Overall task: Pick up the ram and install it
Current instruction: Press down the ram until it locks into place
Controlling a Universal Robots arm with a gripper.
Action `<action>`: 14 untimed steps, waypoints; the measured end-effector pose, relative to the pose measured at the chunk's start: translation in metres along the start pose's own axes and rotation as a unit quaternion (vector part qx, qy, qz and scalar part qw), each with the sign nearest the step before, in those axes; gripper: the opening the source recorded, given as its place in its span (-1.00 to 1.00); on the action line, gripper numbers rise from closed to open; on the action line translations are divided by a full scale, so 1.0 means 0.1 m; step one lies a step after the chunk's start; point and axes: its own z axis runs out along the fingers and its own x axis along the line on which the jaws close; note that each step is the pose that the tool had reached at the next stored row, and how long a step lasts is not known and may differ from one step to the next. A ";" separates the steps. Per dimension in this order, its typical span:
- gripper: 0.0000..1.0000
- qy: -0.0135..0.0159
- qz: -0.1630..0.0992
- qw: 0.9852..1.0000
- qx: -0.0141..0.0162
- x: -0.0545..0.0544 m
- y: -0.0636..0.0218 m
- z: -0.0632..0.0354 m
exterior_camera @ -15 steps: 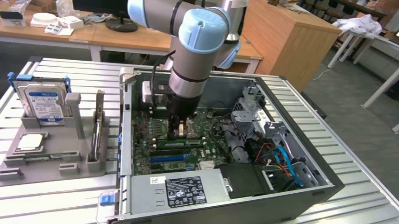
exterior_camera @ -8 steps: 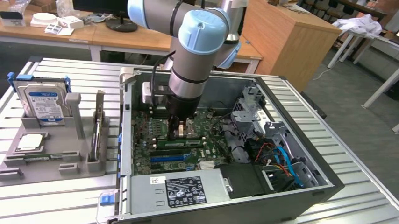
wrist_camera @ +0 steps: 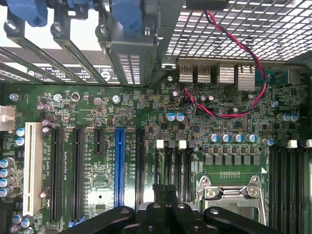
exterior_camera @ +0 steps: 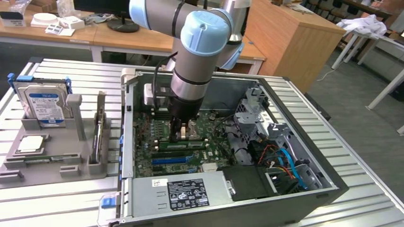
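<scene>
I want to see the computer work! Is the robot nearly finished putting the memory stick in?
Not finished. The hand is shut and down inside the computer case, just above the motherboard. Whether it pinches the ram I cannot tell. The long black memory slots beside the processor socket are not all empty: a green memory stick sits in one.

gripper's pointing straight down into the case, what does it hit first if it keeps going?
Most likely the memory stick on the motherboard. The shut gripper points down at its slot area beside the processor socket; the memory stick lies between, though depth is unclear.
</scene>
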 end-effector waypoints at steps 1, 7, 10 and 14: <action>-0.79 0.000 0.000 1.000 0.000 0.00 0.000 0.000; -0.79 0.000 0.000 1.000 0.000 0.00 0.000 0.008; -0.79 0.000 0.000 1.000 0.000 0.00 -0.001 0.017; -0.79 0.000 0.000 1.000 0.000 0.00 -0.001 0.017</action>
